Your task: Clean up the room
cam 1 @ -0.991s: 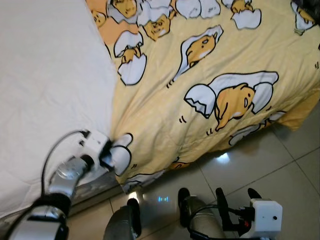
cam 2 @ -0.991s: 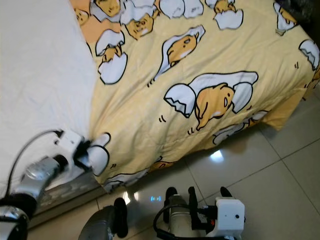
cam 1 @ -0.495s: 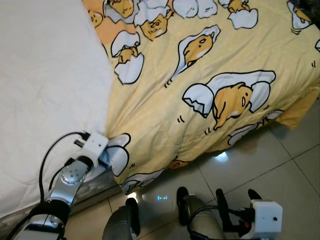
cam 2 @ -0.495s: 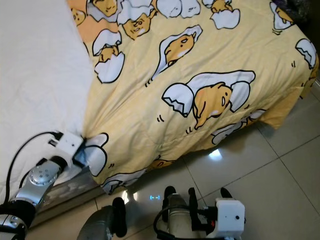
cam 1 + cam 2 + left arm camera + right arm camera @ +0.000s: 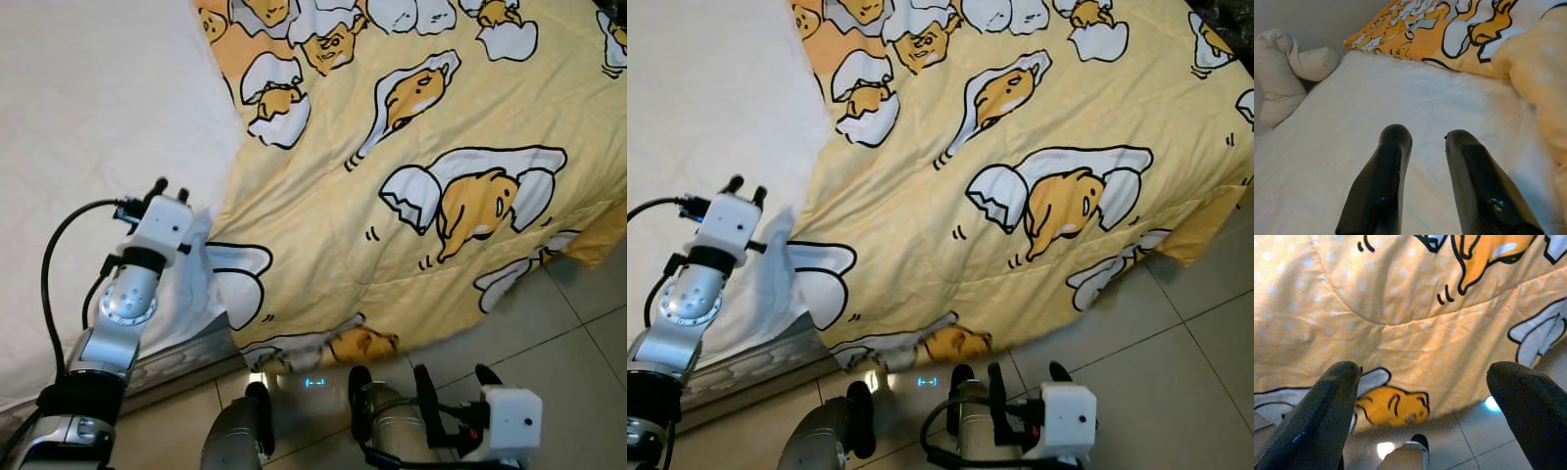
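Looking down at the bed, I see a yellow comforter [image 5: 411,196] printed with cartoon egg characters spread over most of the mattress, its lower edge hanging off the side toward the tiled floor [image 5: 578,343]. To its left lies the bare white sheet [image 5: 88,127], and the comforter's edge runs along it, bunched into a fold just beside my left wrist.

My left tool [image 5: 1422,142] is raised above the white sheet, just beside that edge of the comforter; its two black fingers [image 5: 1386,166] stand slightly apart with nothing between them, pointing up the bed toward a rumpled cream pillow [image 5: 1288,68] at the far end. In the head views the left tool's tips poke up over the sheet at [image 5: 168,186].

My right tool [image 5: 1425,396] hangs low by my body, above the floor and near the comforter's hanging edge, its fingers [image 5: 1327,406] spread wide and empty. From the head it shows at the bottom, beside its white wrist housing [image 5: 511,421].
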Controlling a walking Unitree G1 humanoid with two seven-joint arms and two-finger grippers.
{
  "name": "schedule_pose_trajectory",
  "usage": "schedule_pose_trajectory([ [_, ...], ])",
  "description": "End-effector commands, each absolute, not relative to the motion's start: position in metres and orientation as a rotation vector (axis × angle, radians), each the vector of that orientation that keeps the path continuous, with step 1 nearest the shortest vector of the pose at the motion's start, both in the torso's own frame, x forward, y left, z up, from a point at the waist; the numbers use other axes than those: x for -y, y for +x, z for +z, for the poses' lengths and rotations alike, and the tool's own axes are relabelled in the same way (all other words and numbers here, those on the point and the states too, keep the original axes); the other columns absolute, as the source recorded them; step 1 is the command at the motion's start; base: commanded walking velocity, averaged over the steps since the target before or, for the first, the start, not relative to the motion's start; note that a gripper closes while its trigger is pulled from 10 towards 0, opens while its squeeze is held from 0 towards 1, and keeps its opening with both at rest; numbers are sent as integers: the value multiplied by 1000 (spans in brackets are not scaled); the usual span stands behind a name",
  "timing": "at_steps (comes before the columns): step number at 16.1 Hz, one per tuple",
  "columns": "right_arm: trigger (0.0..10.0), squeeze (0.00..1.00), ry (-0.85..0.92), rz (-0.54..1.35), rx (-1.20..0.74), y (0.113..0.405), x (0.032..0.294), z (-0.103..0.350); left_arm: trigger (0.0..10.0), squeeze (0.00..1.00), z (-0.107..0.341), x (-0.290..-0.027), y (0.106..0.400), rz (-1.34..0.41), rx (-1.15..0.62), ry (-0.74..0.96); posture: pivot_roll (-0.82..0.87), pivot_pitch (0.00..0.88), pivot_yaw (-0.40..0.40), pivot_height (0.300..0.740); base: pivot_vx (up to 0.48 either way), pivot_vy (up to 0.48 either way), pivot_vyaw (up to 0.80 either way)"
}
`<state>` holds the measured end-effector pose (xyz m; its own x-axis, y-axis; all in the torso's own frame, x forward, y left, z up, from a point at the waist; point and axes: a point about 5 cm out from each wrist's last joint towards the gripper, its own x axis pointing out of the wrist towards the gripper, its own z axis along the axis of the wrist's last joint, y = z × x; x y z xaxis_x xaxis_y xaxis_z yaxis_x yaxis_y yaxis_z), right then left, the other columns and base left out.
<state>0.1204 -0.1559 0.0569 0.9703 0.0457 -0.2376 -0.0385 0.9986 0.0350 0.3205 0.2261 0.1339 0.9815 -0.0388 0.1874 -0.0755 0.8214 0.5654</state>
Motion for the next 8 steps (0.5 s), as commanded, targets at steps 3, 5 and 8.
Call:
schedule_pose_trajectory([
  [3, 10000, 63, 29, 25, -252, 126, 161, 49, 10000, 1000, 129, -207, 326, -13, 152, 502, -102, 252, 39, 740, 0, 0, 0],
  [5, 10000, 63, 21, 15, -197, 143, 164, 54, 10000, 1000, 126, -170, 332, -103, 147, 395, -102, 212, 50, 740, 0, 0, 0],
  [8, 10000, 63, 11, 1, -114, 168, 166, 65, 10000, 1000, 126, -137, 342, -90, 154, 323, -114, 157, 65, 740, 0, 0, 0],
])
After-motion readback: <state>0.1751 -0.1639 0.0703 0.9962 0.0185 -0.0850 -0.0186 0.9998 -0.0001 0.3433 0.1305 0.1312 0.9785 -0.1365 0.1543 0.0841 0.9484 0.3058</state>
